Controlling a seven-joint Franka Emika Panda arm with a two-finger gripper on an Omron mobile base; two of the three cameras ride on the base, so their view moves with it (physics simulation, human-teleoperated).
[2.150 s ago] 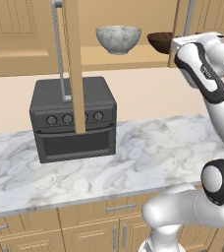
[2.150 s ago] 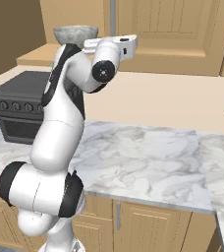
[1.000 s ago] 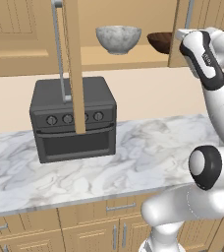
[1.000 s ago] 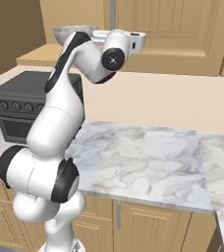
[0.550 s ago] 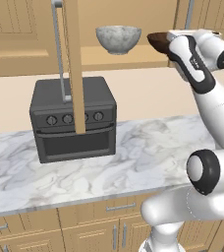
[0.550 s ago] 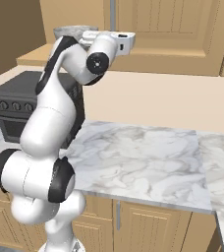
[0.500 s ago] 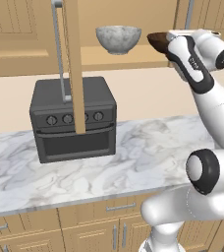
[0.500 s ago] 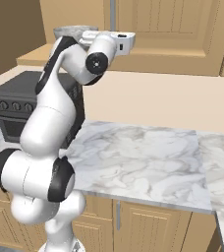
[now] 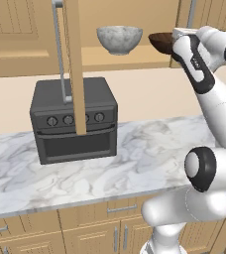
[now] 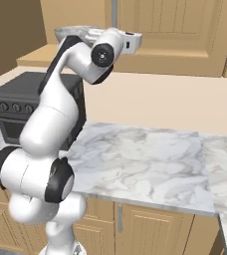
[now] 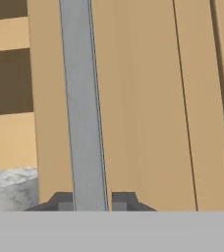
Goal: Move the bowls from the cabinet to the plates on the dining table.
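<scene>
Silver bar handle [image 11: 84,108] sits clamped in the pincer [image 11: 89,201], wooden bowl [image 9: 160,42] on the cabinet [image 9: 75,64] shelf at nine o'clock of the wrist; a skewed pull could slip off.

An open wall cabinet [image 9: 135,57] in front of me carries two bowls on its shelf: a grey-white marbled stone bowl [image 9: 119,39] sits near the middle, and a dark brown wooden bowl [image 9: 160,42] sits to the stone bowl's right, apart from it. Below the cabinet runs a marble counter [image 9: 149,154], white with grey veins. A black oven [image 9: 74,125] stands on that counter, below and left of the stone bowl. In my right base view the same counter [image 10: 145,162] stretches to the right of the oven [image 10: 16,107].
</scene>
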